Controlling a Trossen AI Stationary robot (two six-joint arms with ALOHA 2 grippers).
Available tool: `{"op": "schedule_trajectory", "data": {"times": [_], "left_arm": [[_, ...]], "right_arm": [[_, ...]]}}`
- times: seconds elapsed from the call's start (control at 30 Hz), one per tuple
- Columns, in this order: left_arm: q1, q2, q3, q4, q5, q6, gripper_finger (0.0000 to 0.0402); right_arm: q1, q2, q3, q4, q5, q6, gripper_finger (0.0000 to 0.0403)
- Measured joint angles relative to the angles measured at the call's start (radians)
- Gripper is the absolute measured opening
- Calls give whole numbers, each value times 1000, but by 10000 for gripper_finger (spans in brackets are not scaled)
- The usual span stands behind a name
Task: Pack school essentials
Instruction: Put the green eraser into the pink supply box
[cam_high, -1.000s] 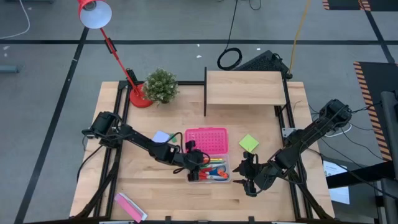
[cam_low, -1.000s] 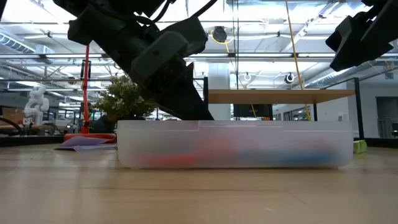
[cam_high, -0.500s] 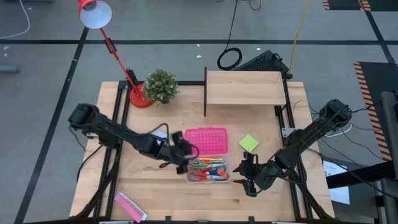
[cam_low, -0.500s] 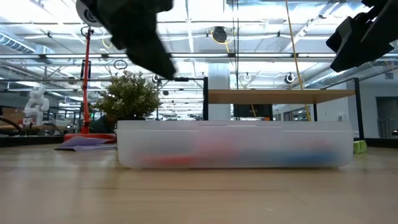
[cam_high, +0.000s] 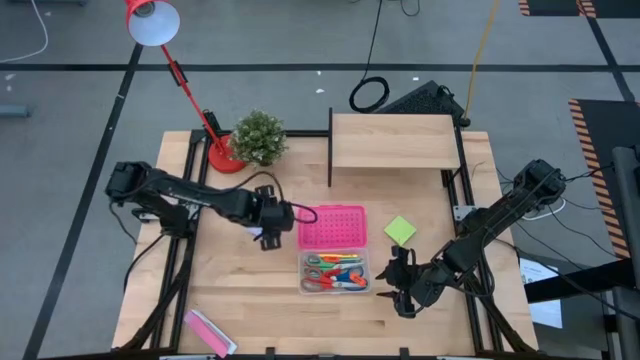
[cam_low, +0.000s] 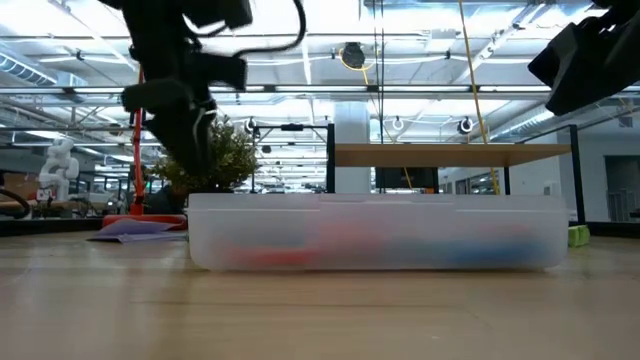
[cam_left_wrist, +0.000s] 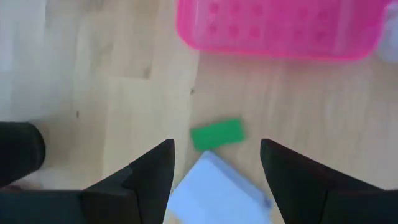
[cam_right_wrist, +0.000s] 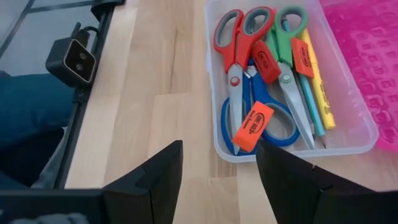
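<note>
Wooden desk (cam_high: 240, 290) with a clear box (cam_high: 335, 272) near the middle of the overhead frame, holding red, green and blue scissors (cam_right_wrist: 255, 74), pencils (cam_right_wrist: 314, 81) and orange erasers (cam_right_wrist: 252, 126). Pink lid (cam_high: 331, 227) sits just above it. Lime note pad (cam_high: 400, 230) lies to the right. Left hand (cam_high: 270, 233), fingers spread wide, hovers over the pale-blue pad (cam_left_wrist: 214, 196) and a green eraser (cam_left_wrist: 216, 134). Right hand (cam_high: 400, 285) waits right of the box, also open.

No readable text
The orange erasers (cam_right_wrist: 252, 126) in the clear box (cam_right_wrist: 214, 112) bear dark print, too small to read.
</note>
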Motion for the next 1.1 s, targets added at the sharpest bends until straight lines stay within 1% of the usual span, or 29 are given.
{"op": "schedule_trajectory", "data": {"times": [0.1, 0.17, 0.37, 0.47, 0.67, 0.77, 0.93, 1.1], "left_arm": [[62, 4, 2, 24, 39, 19, 241], [97, 10, 1, 10, 54, -19, 241], [141, 64, 1, 16, 63, -85, 241], [143, 106, 1, 16, 73, -191, 241], [143, 170, 1, 28, 62, -488, 241], [143, 188, 1, 28, 73, -586, 241], [143, 188, 1, 22, 73, -680, 241], [133, 189, 1, 14, 105, -700, 241]], "right_arm": [[-1, 0, 0, -16, 0, -2, 198], [-1, 0, 0, -25, 0, -3, 198], [-6, -5, 0, -75, -1, -11, 198], [-14, -17, 0, -102, -1, -11, 198], [-34, -53, 0, -144, -1, -11, 198], [-41, -63, 0, -146, -1, -11, 198], [-46, -68, 0, -152, -1, -26, 198], [-55, -68, 0, -156, -1, -30, 198]]}}
